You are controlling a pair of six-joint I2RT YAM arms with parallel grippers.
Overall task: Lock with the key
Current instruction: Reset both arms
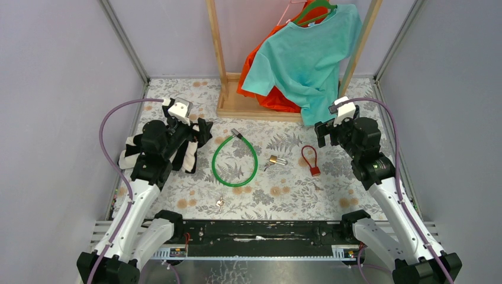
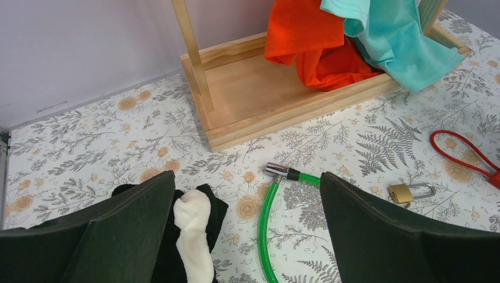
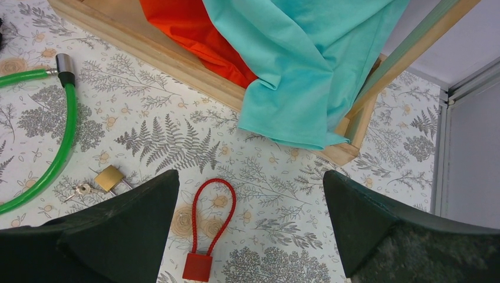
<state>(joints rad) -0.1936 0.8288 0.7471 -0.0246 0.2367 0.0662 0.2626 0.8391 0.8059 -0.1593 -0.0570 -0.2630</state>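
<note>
A brass padlock [image 1: 274, 160] lies mid-table with a small key [image 3: 79, 190] at its left side. It also shows in the left wrist view [image 2: 404, 192] and the right wrist view [image 3: 109, 177]. A second bunch of keys [image 1: 220, 203] lies nearer the front edge. A green cable lock [image 1: 235, 161] lies in a loop left of the padlock. A red cable lock [image 1: 310, 161] lies to its right. My left gripper [image 2: 247, 180] is open and empty above the table, by the green cable's metal end [image 2: 277, 171]. My right gripper [image 3: 250, 177] is open and empty above the red lock [image 3: 197, 265].
A wooden clothes rack base [image 1: 237, 106] stands at the back with a teal shirt [image 1: 308, 59] and an orange shirt [image 1: 278, 97] hanging over it. A black and white cloth [image 1: 190, 155] lies under my left gripper. Grey walls close in both sides.
</note>
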